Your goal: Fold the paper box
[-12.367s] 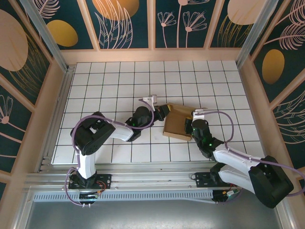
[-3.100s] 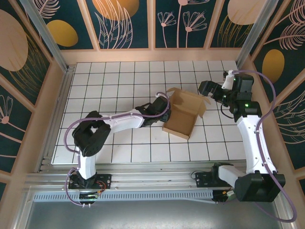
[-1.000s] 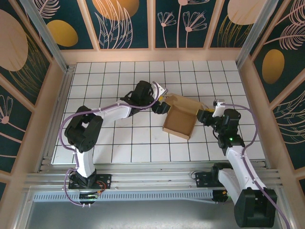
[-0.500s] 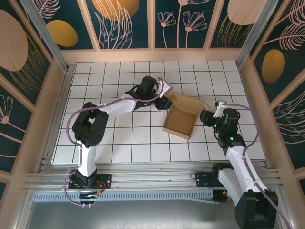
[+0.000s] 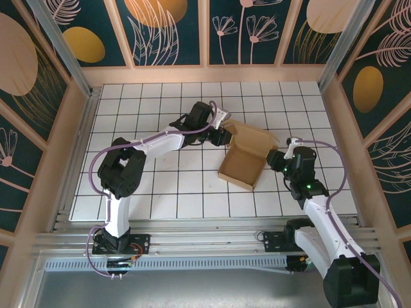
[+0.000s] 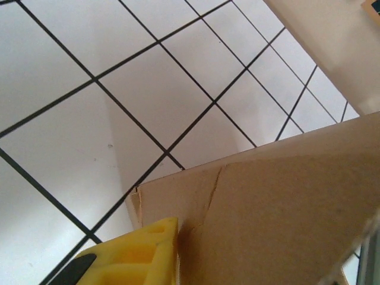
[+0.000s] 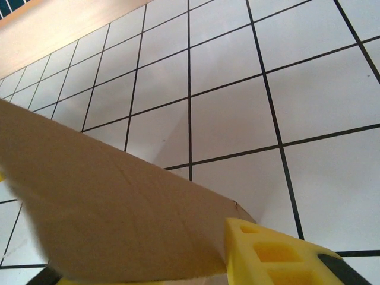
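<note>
The paper box [image 5: 241, 162] is a shallow brown cardboard square lying mid-table, with a lid flap [image 5: 255, 135] raised along its far side. My left gripper [image 5: 223, 136] sits at the flap's left far corner. In the left wrist view its yellow finger [image 6: 139, 252] lies flat against the cardboard [image 6: 279, 214], and the other finger is hidden behind the sheet. My right gripper [image 5: 275, 158] is at the box's right side. There a yellow finger [image 7: 270, 252] presses a cardboard panel [image 7: 107, 219] that runs between the jaws. Both grippers are part open around the cardboard.
The table [image 5: 160, 102] is a white surface with a black grid, closed in by low wooden walls [image 5: 205, 74] at the back and sides. Purple cables loop above both arms. Open tiles lie to the left of and in front of the box.
The right gripper has moved up and slightly right at the box's right side. The left gripper has stayed at the flap's left corner. The box has stayed in about the same place.
</note>
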`<move>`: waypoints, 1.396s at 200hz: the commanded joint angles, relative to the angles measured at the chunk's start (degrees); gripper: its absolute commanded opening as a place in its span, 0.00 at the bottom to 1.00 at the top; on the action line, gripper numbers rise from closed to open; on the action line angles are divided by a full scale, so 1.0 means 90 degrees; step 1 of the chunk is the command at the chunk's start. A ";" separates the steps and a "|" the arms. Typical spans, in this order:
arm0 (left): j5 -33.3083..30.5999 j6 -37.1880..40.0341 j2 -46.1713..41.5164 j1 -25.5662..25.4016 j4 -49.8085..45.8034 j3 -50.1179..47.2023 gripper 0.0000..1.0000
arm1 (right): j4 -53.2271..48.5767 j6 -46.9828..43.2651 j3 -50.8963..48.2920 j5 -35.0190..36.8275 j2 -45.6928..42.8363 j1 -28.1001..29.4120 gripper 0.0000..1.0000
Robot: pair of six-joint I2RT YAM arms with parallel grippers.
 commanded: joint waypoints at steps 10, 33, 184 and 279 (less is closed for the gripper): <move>0.0272 -0.0907 -0.0101 -0.0152 0.0143 -0.0313 0.18 | 0.0199 0.0474 -0.0046 0.0433 0.0013 0.0198 0.24; 0.0026 -0.0685 -0.0140 -0.0348 -0.0102 -0.0281 0.18 | 0.0305 0.0685 -0.0163 0.0406 0.0041 0.0324 0.17; -0.2189 -0.0713 -0.1036 -0.0700 0.1105 -0.1717 0.20 | 0.2563 0.1004 -0.1274 0.1006 0.0570 0.1160 0.13; -0.1679 -0.1285 -0.1144 -0.0728 0.1728 -0.2469 0.20 | 0.2690 0.1415 -0.1819 0.1366 0.0290 0.1632 0.13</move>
